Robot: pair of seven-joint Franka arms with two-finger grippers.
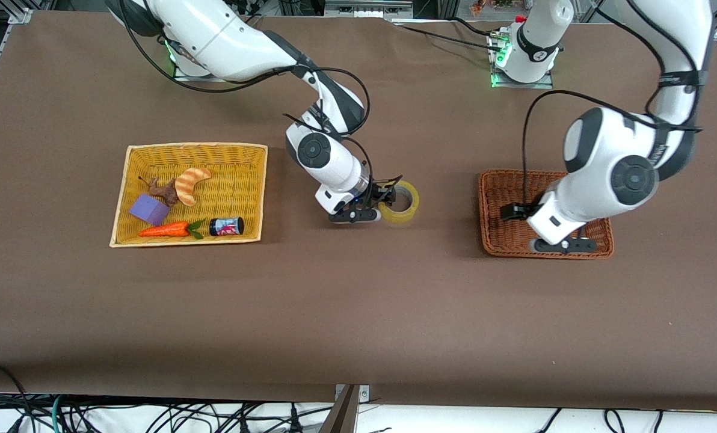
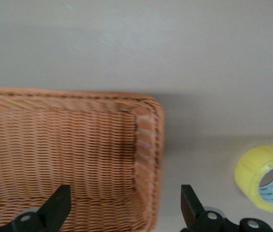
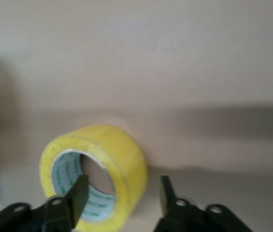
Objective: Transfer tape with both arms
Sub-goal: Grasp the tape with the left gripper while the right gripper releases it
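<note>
The tape [image 1: 397,217], a yellowish roll with a pale core, lies on the brown table near its middle. My right gripper [image 1: 388,200] is low at the tape and open. In the right wrist view one finger [image 3: 80,189] is inside the hole of the tape [image 3: 108,149] and the other finger stands outside its wall with a gap. My left gripper [image 1: 562,243] is open and empty over the edge of the brown wicker basket [image 1: 494,179] that is nearer the tape. In the left wrist view the gripper [image 2: 124,205] spans the basket's corner [image 2: 148,145], with the tape [image 2: 257,171] off to the side.
A yellow wicker basket [image 1: 196,146] at the right arm's end holds a striped croissant [image 1: 191,183], a carrot [image 1: 165,229], a purple block [image 1: 149,209], a small dark can [image 1: 227,226] and a brown object [image 1: 165,191].
</note>
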